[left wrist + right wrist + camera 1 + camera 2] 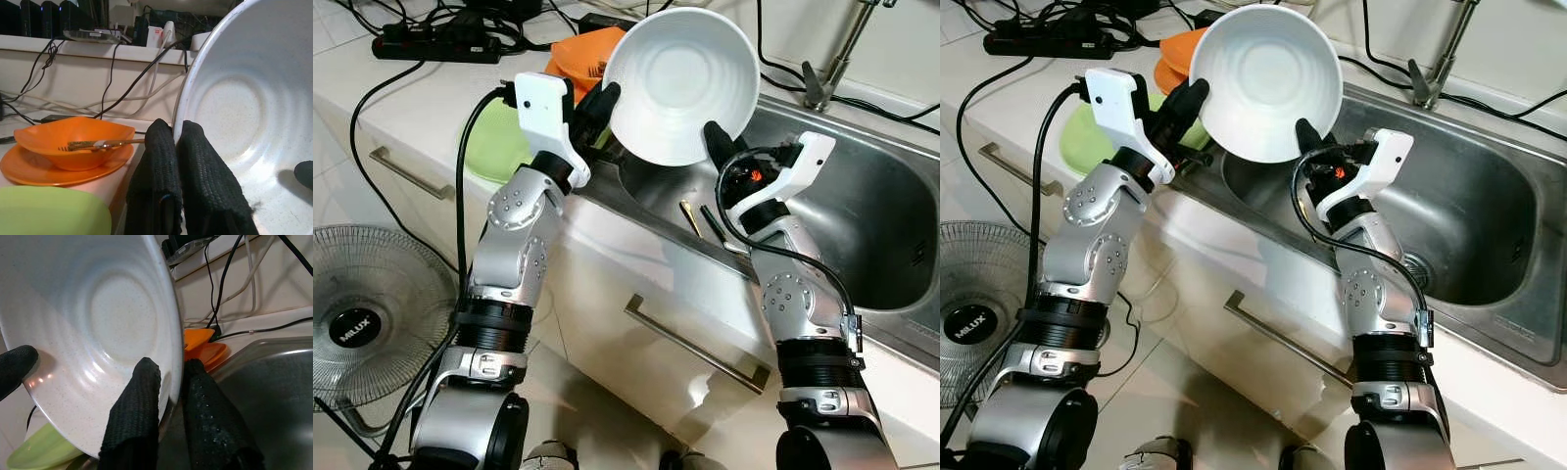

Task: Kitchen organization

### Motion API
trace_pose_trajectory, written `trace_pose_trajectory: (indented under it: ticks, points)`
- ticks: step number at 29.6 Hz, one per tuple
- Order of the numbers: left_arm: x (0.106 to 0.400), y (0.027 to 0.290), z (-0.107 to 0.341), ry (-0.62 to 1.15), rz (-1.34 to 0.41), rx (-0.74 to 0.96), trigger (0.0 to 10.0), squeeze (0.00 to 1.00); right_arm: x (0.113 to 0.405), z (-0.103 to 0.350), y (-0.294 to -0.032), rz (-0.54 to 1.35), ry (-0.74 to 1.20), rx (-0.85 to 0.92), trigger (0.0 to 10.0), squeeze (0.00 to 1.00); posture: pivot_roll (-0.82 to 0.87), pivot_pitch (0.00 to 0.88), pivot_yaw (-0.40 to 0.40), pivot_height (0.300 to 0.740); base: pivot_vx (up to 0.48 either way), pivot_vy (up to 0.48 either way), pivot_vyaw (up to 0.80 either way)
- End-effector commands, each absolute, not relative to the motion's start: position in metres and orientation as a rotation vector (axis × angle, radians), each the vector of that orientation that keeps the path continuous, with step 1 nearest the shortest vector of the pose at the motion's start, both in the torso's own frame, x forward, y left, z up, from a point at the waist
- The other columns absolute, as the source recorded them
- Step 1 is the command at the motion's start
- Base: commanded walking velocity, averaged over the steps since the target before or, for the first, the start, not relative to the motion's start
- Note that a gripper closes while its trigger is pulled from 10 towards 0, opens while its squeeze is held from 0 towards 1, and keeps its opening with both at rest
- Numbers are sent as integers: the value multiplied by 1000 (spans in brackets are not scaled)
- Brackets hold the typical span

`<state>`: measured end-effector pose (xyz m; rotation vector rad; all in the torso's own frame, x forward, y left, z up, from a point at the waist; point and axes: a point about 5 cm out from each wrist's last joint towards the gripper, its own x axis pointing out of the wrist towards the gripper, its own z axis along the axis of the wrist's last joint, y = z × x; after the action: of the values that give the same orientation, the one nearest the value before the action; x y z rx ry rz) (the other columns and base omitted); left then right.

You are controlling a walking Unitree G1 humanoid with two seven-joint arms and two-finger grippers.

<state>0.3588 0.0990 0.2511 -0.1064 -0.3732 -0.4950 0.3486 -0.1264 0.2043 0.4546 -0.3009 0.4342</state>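
A large white bowl is tilted on edge above the left end of the steel sink, its inside facing me. My left gripper is shut on its left rim, one finger outside and one inside. My right gripper is shut on the lower right rim. An orange bowl with a utensil in it sits on an orange plate behind the left gripper. A green plate lies on the counter beside it.
Two utensils lie in the sink bottom. A faucet stands behind the sink. A power strip and cables cross the back counter. A floor fan stands at lower left. Drawer handles jut from the cabinet front.
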Motion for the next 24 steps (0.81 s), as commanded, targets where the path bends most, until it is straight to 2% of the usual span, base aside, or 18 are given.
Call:
trace_pose_trajectory:
  ticks: [1,12,13,14,24]
  points:
    - [355,90,259,-416,-530,-95,10000,0,347,207,-123,449,-318,441,0,0,70,87,3,740,0,0,0]
    - [354,88,260,-430,-536,-72,10000,0,348,208,-123,438,-320,432,0,0,70,75,5,740,0,0,0]
    - [354,88,260,-430,-536,-70,10000,94,348,208,-123,438,-321,431,0,0,70,75,5,740,0,0,0]
    - [354,87,259,-427,-537,-67,10000,1000,348,208,-123,436,-322,432,0,0,70,74,5,740,0,0,0]
    - [353,83,254,-405,-561,-68,10000,1000,352,211,-125,371,-337,466,0,0,70,72,4,740,0,0,0]
